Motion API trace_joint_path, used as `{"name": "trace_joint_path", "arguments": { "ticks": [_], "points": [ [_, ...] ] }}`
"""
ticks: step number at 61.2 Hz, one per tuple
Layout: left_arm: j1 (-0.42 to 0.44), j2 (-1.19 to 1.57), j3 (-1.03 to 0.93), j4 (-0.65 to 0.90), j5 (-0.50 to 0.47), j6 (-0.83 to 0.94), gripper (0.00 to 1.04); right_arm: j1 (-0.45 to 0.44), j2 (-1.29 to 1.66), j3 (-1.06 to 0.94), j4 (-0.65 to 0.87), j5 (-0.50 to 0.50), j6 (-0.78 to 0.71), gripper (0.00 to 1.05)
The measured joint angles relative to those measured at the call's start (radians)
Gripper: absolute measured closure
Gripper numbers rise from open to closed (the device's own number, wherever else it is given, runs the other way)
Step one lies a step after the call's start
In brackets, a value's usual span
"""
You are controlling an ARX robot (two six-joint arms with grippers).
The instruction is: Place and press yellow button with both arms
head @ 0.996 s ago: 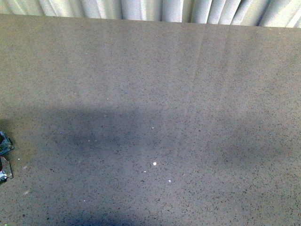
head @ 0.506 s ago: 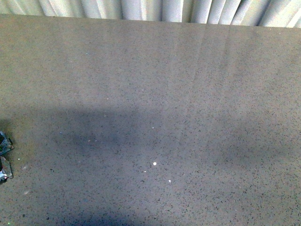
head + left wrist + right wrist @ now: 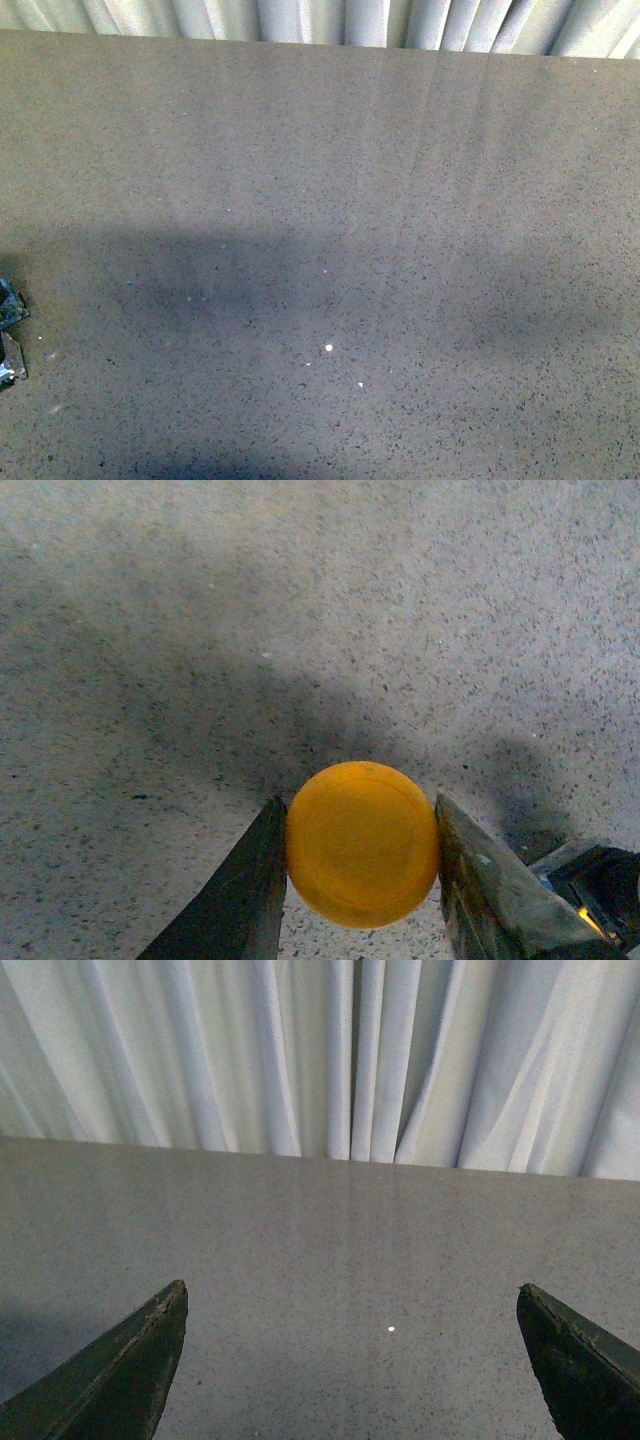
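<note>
Here, the left wrist view looks straight down on the domed cap of the yellow button (image 3: 362,843), which sits between the left jaws. One dark jaw presses each side of the cap, so the left jaws are closed on it. The cap hides the button's collar and base. Beneath it lies the speckled grey tabletop (image 3: 150,630), crossed by a broad shadow (image 3: 250,720). Whether the button rests on the tabletop or hangs just above it cannot be told.

The right wrist view shows the right jaws spread wide, with only bare tabletop and a single white speck (image 3: 390,1329) between their two dark tips. Beyond the far edge of the tabletop hangs a pleated pale curtain (image 3: 320,1050).

The front view shows the same tabletop and curtain. A soft shadow band lies across the near half. A small dark shiny scrap (image 3: 10,340) lies at the extreme left edge. The white speck lies near the middle of the near half.
</note>
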Motion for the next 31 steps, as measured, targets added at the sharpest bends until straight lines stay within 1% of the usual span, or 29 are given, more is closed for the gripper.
{"name": "trace_joint_path", "arguments": {
  "ticks": [4,8,14,16,17,19,22,24,29,31],
  "points": [
    [0.003,-0.078,0.035,-0.071,0.012,0.000,0.71,0.000,0.000,0.000,0.000,0.000,0.000,0.09],
    [-0.014,-0.131,0.060,-0.116,0.013,-0.002,0.71,0.000,0.000,0.000,0.000,0.000,0.000,0.09],
    [-0.079,-0.202,0.087,-0.166,-0.002,-0.022,0.71,0.000,0.000,0.000,0.000,0.000,0.000,0.09],
    [-0.136,-0.230,0.094,-0.178,-0.021,-0.038,0.71,0.000,0.000,0.000,0.000,0.000,0.000,0.09],
    [-0.149,-0.234,0.095,-0.179,-0.025,-0.040,0.71,0.000,0.000,0.000,0.000,0.000,0.000,0.09],
    [-0.206,-0.246,0.098,-0.181,-0.048,-0.055,0.71,0.000,0.000,0.000,0.000,0.000,0.000,0.09],
    [-0.267,-0.249,0.101,-0.180,-0.071,-0.069,0.71,0.000,0.000,0.000,0.000,0.000,0.000,0.09],
    [-0.335,-0.247,0.102,-0.173,-0.100,-0.089,0.71,0.000,0.000,0.000,0.000,0.000,0.000,0.09],
    [-0.458,-0.223,0.102,-0.142,-0.163,-0.124,0.71,0.000,0.000,0.000,0.000,0.000,0.000,0.09],
    [-0.528,-0.198,0.104,-0.118,-0.197,-0.139,0.71,0.000,0.000,0.000,0.000,0.000,0.000,0.09]
  ]
}}
